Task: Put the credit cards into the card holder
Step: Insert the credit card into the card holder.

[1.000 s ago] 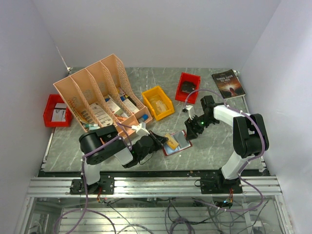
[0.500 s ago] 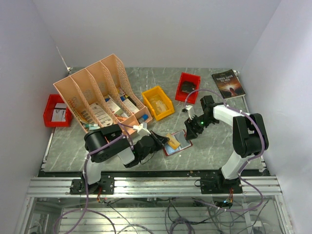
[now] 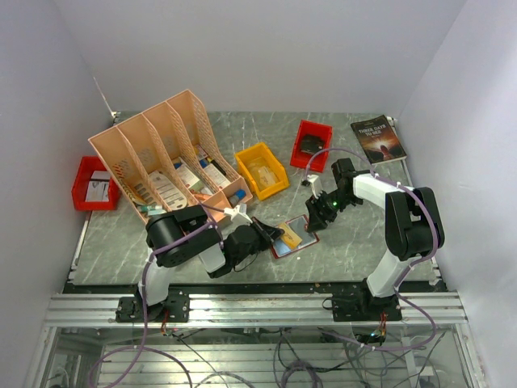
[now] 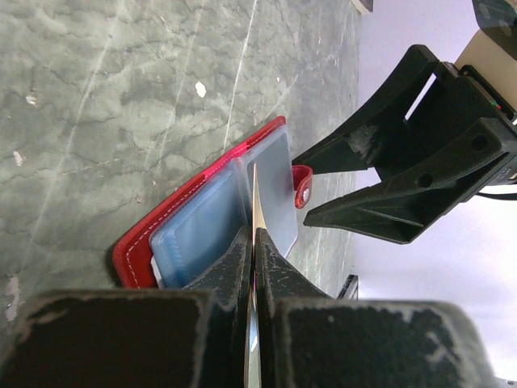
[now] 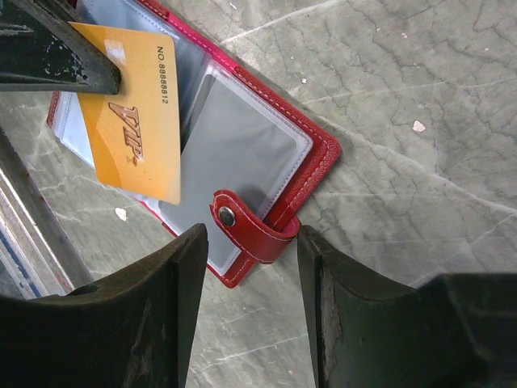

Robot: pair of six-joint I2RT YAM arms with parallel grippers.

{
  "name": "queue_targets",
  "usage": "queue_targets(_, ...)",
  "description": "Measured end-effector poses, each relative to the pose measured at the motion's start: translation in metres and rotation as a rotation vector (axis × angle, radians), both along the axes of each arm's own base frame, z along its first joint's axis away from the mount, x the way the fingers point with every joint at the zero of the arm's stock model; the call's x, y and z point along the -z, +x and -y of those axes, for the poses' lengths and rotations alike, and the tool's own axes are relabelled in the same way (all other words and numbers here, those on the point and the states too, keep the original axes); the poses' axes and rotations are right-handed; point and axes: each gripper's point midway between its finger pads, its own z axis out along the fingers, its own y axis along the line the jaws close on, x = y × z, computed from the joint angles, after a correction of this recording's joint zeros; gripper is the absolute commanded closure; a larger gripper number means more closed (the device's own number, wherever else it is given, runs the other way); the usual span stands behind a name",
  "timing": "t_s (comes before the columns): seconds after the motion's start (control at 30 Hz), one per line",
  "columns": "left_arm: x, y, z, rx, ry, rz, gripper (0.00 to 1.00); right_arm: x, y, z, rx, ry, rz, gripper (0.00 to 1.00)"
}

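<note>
The left gripper [image 4: 253,236] is clamped shut on an orange card [image 5: 133,113]. It holds the card edge-down over the clear pockets of the open red holder [image 5: 321,150], which lies flat on the table [image 3: 355,234] between the arms. The right gripper [image 5: 249,242] stands half open, holding nothing, astride the holder's snap tab [image 5: 260,234]. Farther back stand a yellow bin [image 3: 262,170] and a rack [image 3: 161,153].

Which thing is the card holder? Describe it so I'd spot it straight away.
On the grey marbled table, look near the front edge, between the left hand and right hand. The card holder lies open there: a small flat red wallet with clear pockets and a snap strap, unlike the rigid red bins farther back.
</note>
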Motion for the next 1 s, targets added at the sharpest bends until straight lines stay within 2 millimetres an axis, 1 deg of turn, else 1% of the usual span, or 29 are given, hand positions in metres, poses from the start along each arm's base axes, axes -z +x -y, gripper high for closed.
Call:
queue_targets(0.5,-0.001,-0.003,0.009,0.034,-0.030,-0.037,0.93,0.000,0.000,0.000,-0.001,0.000,0.000,0.51)
queue_targets(0.73,0.006,-0.004,0.010,0.039,-0.008,-0.063,0.93,0.000,0.000,0.000,-0.002,0.000,-0.001,0.51)
queue_targets(1.0,0.006,-0.001,0.012,0.044,-0.004,-0.073,0.93,0.000,0.000,0.000,-0.004,-0.001,-0.002,0.51)
